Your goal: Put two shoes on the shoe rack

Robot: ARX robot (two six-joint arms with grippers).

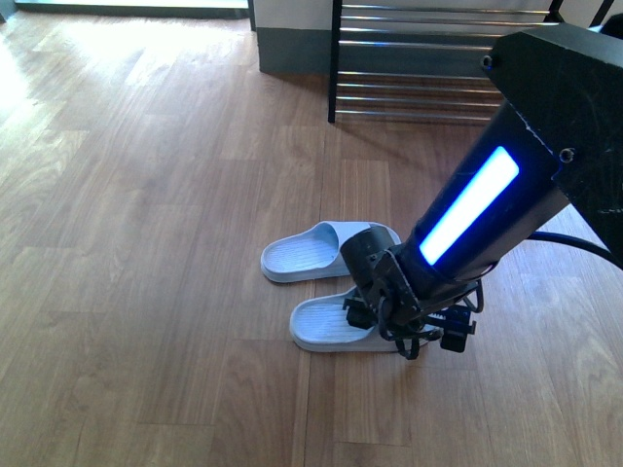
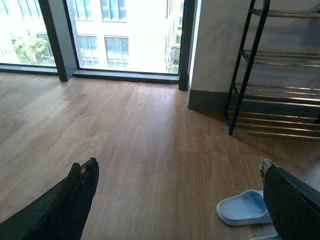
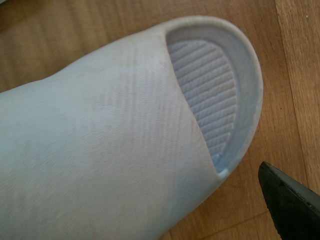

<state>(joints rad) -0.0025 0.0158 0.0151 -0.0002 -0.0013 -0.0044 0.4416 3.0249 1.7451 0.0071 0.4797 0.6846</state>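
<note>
1. Hovering low over the outer sandal (image 1: 321, 326), the right end effector (image 1: 394, 311) sits right at its strap (image 3: 110, 125). The wrist hides the opening in the front view. The right wrist view shows only one fingertip (image 3: 292, 200), just beside the sole rim. Open wide; nothing visibly held.
2. Left end effector (image 2: 177, 164): spread wide, empty, well apart from the shoe rack (image 1: 335, 68).
3. Both pale blue sandals lie flat on the wooden floor (image 1: 146, 195), side by side, well short of the rack. The rack-side sandal (image 1: 307, 251) lies between the outer one and the rack. Neither is on it.
4. Handling, judged: moulded rubber, likely light, bendy, not fragile. The ribbed footbed (image 3: 210, 95) and textured strap should give decent friction.
5. Best hold, judged: pinch the strap arch, one finger under it on the footbed, one on top. The sole may droop when lifted, so allow clearance over the chrome bars (image 1: 428, 97).
</note>
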